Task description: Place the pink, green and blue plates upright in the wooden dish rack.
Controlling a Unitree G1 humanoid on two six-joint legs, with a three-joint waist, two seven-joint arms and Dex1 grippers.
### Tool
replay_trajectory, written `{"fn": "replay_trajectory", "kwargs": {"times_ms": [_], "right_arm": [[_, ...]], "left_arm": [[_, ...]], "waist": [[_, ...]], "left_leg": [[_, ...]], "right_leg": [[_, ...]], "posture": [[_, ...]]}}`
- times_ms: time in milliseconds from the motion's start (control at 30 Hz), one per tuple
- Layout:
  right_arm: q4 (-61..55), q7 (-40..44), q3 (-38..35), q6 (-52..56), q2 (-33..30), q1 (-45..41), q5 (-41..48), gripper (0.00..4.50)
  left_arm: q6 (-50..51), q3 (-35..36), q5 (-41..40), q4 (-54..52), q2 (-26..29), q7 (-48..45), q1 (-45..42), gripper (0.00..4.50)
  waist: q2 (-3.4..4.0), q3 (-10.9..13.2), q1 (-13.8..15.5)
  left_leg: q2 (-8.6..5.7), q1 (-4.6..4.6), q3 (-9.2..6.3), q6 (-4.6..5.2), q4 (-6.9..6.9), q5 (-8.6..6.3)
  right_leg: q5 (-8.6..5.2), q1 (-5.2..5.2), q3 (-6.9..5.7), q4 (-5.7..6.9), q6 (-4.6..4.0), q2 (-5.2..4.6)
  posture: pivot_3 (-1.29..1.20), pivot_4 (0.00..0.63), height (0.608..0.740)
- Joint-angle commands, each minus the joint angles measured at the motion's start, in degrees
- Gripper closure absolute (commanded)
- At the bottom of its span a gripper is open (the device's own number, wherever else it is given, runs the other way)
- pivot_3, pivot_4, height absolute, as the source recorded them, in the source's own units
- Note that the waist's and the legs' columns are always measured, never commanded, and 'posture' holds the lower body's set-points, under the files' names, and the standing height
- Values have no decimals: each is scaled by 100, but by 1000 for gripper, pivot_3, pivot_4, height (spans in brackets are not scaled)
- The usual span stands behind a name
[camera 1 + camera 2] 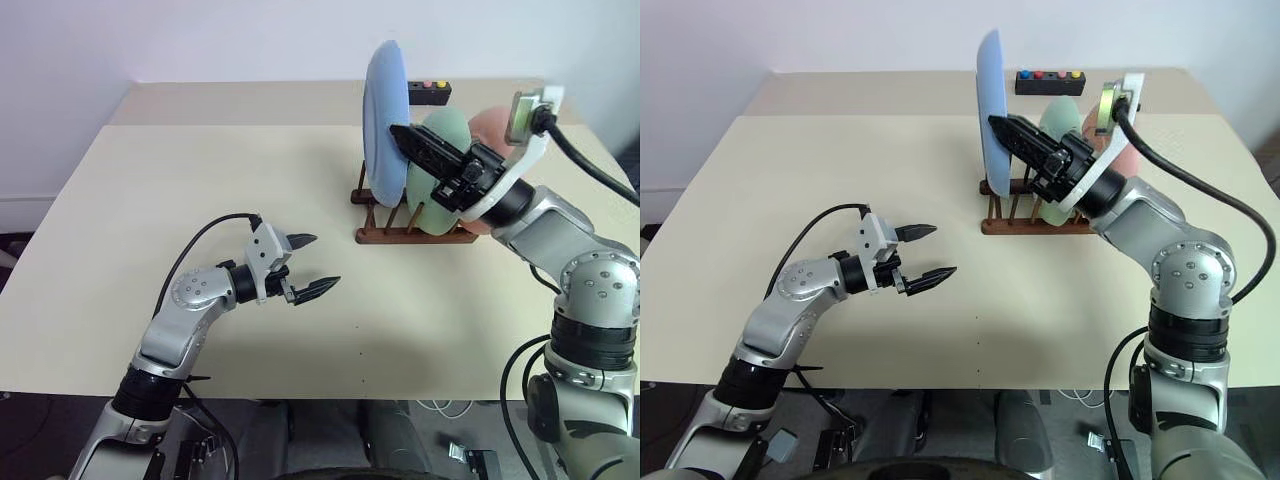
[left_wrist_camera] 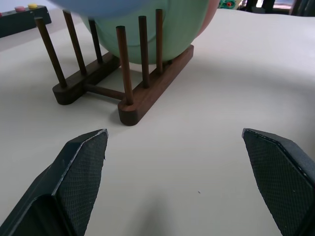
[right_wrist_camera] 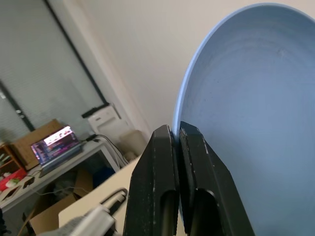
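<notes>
Left pincer (image 1: 313, 265) spread over the surface (image 1: 200, 180), short of the rack (image 1: 410, 232). Three plates: blue plate (image 1: 385, 120) pinched by the right pincer (image 1: 1002, 130) above the rack; green plate (image 1: 445, 130) and pink plate (image 1: 492, 125) slotted, largely hidden.

Office or lab room: bare beige table (image 1: 200, 200), plain white wall, laptop (image 3: 53, 142) on desk, cardboard boxes (image 3: 34, 132)
</notes>
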Motion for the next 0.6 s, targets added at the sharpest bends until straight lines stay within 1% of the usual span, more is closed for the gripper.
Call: {"fn": "replay_trajectory", "kwargs": {"times_ms": [33, 167, 467, 600], "right_arm": [[4, -112, -102, 35, 61, -17, 107, 4462], [91, -180, -144, 80, 93, -33, 146, 4462], [501, -621, -219, 321, 155, -130, 392, 4462], [501, -644, -219, 365, 155, -136, 395, 4462]], "left_arm": [[-67, 85, -34, -165, 19, -17, -65, 0], [-72, 82, -30, -163, 16, -16, -67, 0], [-69, 83, -26, -187, 25, -8, -41, 0], [-67, 75, -17, -191, 21, 1, -39, 0]], "waist": [[0, 0, -5], [0, 0, -6], [0, 0, -8], [0, 0, -9]], "left_leg": [[0, 0, 0, 0, 0, 0], [0, 0, 0, 0, -1, 0], [0, 0, 1, 0, -1, 0], [0, 0, 1, 0, -1, 0]], "right_leg": [[0, 0, 0, 0, 0, 0], [0, -1, 0, 0, 0, 0], [0, -1, 0, -1, 0, 0], [0, -1, 0, -1, 0, 0]], "posture": [[0, 150, 734], [0, 150, 734], [0, 150, 734], [0, 150, 734]]}}
